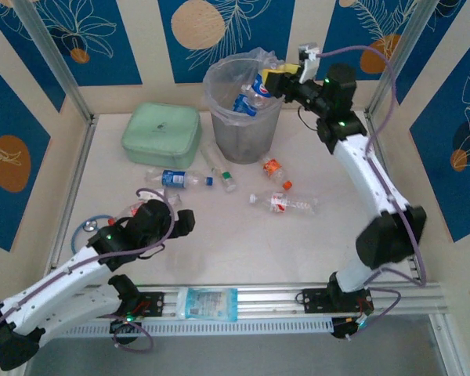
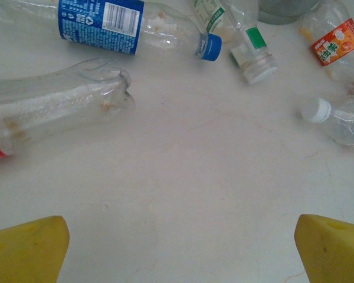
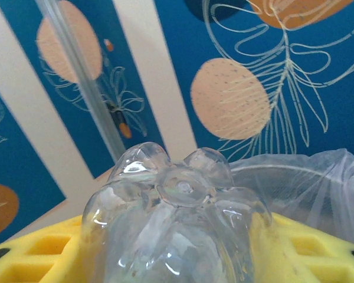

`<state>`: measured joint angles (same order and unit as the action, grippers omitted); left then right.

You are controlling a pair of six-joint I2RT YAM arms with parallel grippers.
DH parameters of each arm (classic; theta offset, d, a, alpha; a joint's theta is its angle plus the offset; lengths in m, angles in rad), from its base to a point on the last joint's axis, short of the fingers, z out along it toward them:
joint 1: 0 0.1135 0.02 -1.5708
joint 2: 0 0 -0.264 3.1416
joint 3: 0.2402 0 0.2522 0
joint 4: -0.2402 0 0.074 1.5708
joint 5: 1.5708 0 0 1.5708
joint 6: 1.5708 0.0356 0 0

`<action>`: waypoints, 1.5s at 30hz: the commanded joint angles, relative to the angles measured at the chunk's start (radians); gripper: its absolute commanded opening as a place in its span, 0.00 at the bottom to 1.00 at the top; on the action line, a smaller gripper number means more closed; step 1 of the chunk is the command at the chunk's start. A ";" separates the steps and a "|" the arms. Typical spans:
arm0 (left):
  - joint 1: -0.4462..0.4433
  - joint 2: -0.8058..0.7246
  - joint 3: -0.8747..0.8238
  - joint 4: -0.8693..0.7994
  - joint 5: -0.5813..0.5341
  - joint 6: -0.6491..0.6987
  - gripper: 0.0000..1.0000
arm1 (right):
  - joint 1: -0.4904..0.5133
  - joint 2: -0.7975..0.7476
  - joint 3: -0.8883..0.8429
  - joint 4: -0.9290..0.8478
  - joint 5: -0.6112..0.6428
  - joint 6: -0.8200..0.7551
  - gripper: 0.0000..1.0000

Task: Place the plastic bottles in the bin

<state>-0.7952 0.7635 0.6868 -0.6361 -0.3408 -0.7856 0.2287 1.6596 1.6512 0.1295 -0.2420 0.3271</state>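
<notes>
Hanging at the far side of the white worktop (image 1: 219, 258), the right gripper (image 1: 277, 77) is clamped on a clear plastic bottle with a lobed base (image 3: 177, 206), its yellow pads (image 3: 47, 247) pressed against both sides of the body. Seen from above, the right gripper sits over the mouth of the tall round translucent grey bin (image 1: 247, 133), just inside the right edge of its clear bag liner (image 3: 318, 177). Simply letting go looks enough to drop the bottle straight in.

The left gripper (image 2: 180, 253) hovers low over the worktop with its jaws spread wide and nothing between them. Its nearest target, a clear bottle with a red label (image 2: 56, 112), lies ahead and to its left. The long axis runs almost along the line on which the jaws open, so the wrist would probably need to turn before closing across the body. Beyond that lies a blue-labelled, blue-capped bottle (image 2: 124, 23), roughly parallel. The left arm is much nearer to both of these than the right.
</notes>
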 commanded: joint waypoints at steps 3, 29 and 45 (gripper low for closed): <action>0.014 0.022 0.022 -0.096 0.032 -0.020 0.98 | 0.018 0.222 0.225 0.028 0.028 0.030 0.00; 0.017 0.049 0.036 -0.072 0.054 -0.018 0.99 | 0.112 0.785 0.915 -0.413 0.107 -0.104 0.79; 0.018 0.091 0.049 -0.093 0.059 -0.015 1.00 | 0.047 0.466 0.818 -0.568 0.044 -0.159 0.99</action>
<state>-0.7872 0.8486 0.7006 -0.6979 -0.2813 -0.8036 0.3050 2.2421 2.5027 -0.4221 -0.1558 0.1715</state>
